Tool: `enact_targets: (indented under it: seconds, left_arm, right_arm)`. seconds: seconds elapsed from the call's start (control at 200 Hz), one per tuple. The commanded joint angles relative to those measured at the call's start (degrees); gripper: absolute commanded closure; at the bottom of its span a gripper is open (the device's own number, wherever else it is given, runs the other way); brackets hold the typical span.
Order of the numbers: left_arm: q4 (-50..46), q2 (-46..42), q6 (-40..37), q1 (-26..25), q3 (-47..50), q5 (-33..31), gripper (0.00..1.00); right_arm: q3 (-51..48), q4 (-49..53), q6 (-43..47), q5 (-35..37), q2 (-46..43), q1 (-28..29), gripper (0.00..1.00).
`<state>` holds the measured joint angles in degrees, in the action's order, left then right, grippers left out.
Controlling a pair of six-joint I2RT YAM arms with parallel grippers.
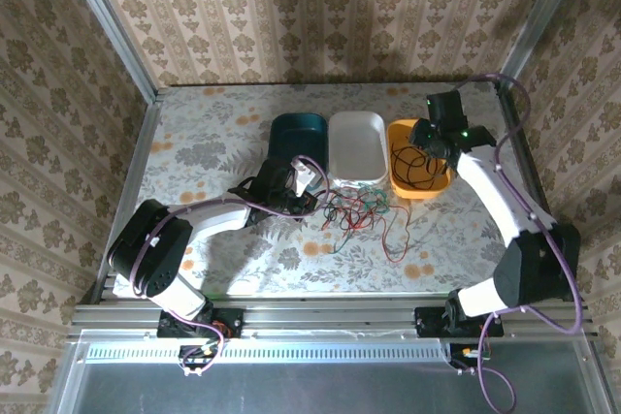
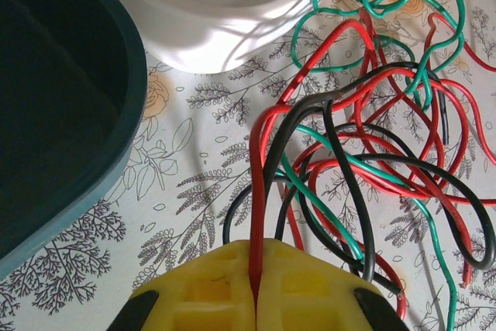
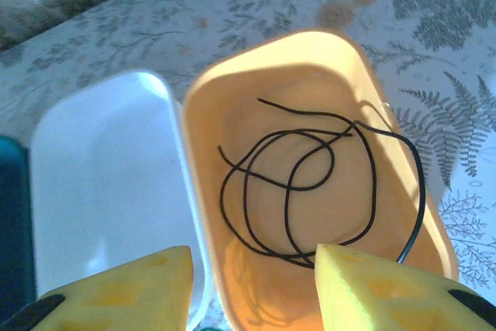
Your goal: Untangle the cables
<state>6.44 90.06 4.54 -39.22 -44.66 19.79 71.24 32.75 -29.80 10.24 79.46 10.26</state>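
Yellow fingers of the left gripper (image 2: pixel 256 300) are pressed together on one red cable (image 2: pixel 260 184), which rises from the seam between them and bends into the knot. The rest of the cables (image 1: pixel 359 210), red, green and black, lie heaped near the middle of the table (image 1: pixel 213 133), just on the near side of the white tray (image 2: pixel 232 13) and beside the teal tray (image 2: pixel 62 114).

The held red strand passes under black loops and crosses green ones close to the grip. A hard or straight pull would likely cinch those crossings and drag the whole heap along instead of freeing one wire. The wire is thin and pinched only at the finger seam, so it could also slide out under load.

Toward the far right corner, the right gripper (image 3: pixel 252 284) hangs over the orange tray (image 3: pixel 232 114) with its fingers apart and nothing between them. Black cables lie coiled inside that tray, and one bend of them reaches the rim. A low pass by those fingers could snag that bend and pull the coil back out.
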Motion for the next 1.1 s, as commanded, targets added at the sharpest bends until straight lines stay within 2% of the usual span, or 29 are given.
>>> enact_targets:
  seconds: [0.0,0.15,0.34,0.665,0.815,1.095]
  left_arm:
    - [0.17,0.66,-0.01,0.51,-1.98,1.78,1.0]
    - [-0.02,0.91,-0.24,0.46,-2.26,2.26,1.0]
    - [0.02,1.01,-0.02,0.48,-2.27,2.75,1.0]
    - [-0.64,-0.94,0.36,0.37,-0.88,3.97,1.0]
    - [-0.78,-1.34,0.59,0.38,-0.6,3.79,1.0]
    - [-0.28,-1.16,0.91,0.37,-0.51,3.59,1.0]
  right_arm:
    - [-2.9,2.05,5.93,-5.06,-2.09,2.63,0.53]
    - [-6.99,2.61,10.54,-20.15,-1.33,6.19,0.54]
    - [-8.12,3.72,15.11,-29.34,5.75,13.27,0.57]
    - [-4.27,3.53,17.26,-31.64,14.58,17.68,0.57]
    - [-2.37,6.22,20.15,-36.04,17.17,19.28,0.56]
    - [-4.76,9.22,20.23,-30.93,17.47,21.38,0.54]
